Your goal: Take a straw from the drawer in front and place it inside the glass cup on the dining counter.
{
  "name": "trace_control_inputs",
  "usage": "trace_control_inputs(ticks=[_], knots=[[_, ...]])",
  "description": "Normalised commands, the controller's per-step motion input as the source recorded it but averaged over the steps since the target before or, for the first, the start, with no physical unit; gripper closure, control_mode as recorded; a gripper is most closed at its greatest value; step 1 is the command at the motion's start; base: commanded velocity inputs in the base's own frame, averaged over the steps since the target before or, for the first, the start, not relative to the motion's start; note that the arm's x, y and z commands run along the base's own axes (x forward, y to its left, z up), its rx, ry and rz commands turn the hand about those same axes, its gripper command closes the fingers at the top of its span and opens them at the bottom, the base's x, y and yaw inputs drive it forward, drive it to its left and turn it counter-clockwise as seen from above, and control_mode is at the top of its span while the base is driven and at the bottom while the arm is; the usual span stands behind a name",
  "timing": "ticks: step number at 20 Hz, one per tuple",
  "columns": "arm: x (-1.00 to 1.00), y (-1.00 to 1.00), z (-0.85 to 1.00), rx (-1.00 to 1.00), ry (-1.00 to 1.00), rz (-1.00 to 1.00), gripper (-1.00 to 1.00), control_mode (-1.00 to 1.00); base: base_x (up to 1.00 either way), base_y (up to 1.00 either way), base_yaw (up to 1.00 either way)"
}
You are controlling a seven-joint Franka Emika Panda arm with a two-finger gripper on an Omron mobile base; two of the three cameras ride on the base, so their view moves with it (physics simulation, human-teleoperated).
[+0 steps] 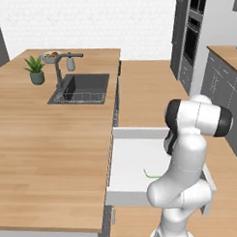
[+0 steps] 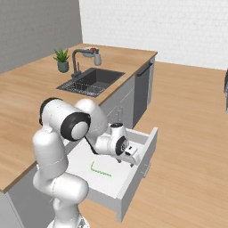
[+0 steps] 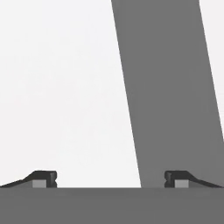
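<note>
One green straw [image 2: 101, 170] lies flat in the open drawer [image 2: 133, 185], below-left of the wide-open tool [image 2: 132, 162].

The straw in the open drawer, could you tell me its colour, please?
Bright green straw, clearest in the right base view.

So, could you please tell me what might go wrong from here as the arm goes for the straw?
1. The straw lies flat on the floor of the drawer; a thin stick like that may slip from the fingertips.
2. The open gripper hangs near the drawer's far wall, away from the straw, so it could bump the wall while moving over.
</note>
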Motion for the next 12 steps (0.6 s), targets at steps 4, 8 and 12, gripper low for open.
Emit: trace_control_inputs(ticks=[4, 8, 12], knots=[[-0.13, 0.26, 0.55, 0.0, -0.08, 0.11, -1.0, -1.0, 0.0, 0.0, 0.0], [-0.11, 0.96, 0.28, 0.01, 0.02, 0.28, -1.0, -1.0, 0.0, 0.0, 0.0], [0.0, 0.87, 0.03, 0.07, 0.14, 0.35, -1.0, -1.0, 0.0, 0.0, 0.0]])
